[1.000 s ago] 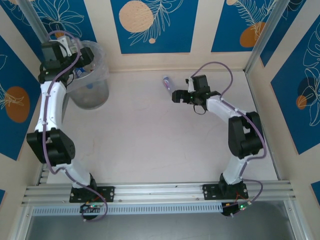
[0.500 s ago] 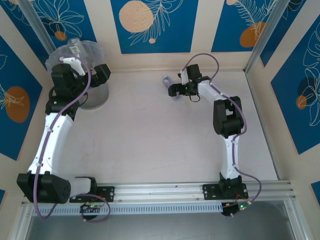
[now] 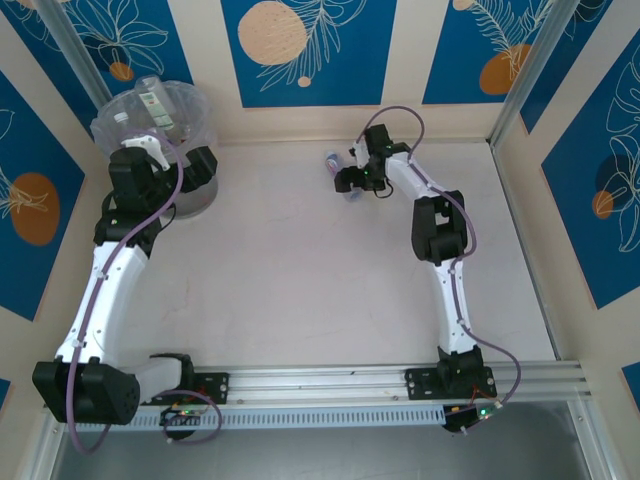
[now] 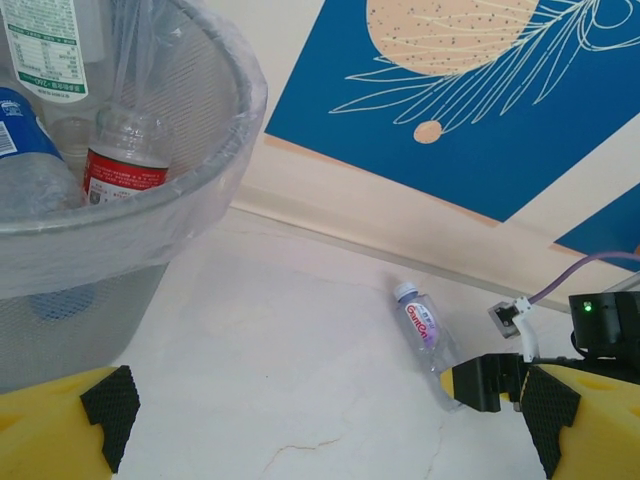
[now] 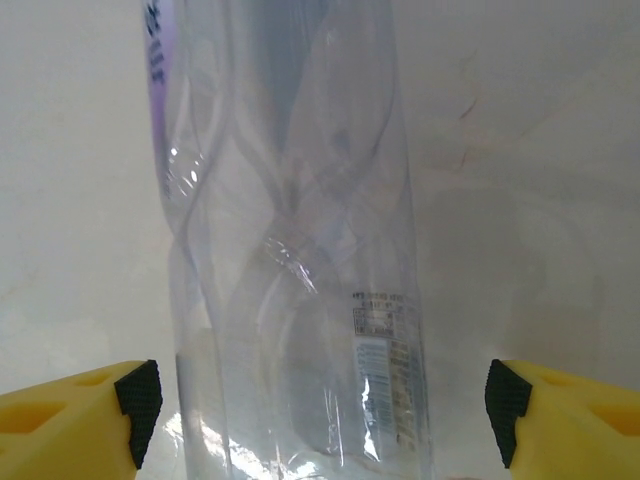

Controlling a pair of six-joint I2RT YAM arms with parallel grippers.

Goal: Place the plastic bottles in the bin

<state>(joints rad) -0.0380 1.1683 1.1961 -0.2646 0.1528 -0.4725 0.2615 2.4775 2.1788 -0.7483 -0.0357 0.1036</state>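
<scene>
In the overhead view my right gripper [image 3: 349,181] is at the top centre of the frame, at the far edge of the table [image 3: 300,280], with my right arm stretched out towards the back wall. Its fingers stand apart on either side of a clear bottle with a purple label [image 3: 334,164] that lies on its side on the table. In my right wrist view that bottle runs up the middle of the frame between my two yellow and black fingertips [image 5: 138,400]. I see bare table between the bottle and the fingertip at the lower right. The one at the lower left sits just beside the bottle's wall, and I cannot tell whether it touches. My left wrist view shows the same bottle at lower centre right, white cap pointing towards the wall, with my right gripper just to the right of it. My left gripper [image 4: 322,425] is spread wide and holds nothing, its two tips in the lower corners of that view over bare table. The bin [image 3: 112,122] stands in the upper left corner of the overhead view, against the wall, and my left gripper is just beside its near side. Inside the bin, in the upper left of my left wrist view, I see a bottle with a red label [image 4: 122,168], one with a blue label [image 4: 14,130] and one with a white printed label [image 4: 45,45].
</scene>
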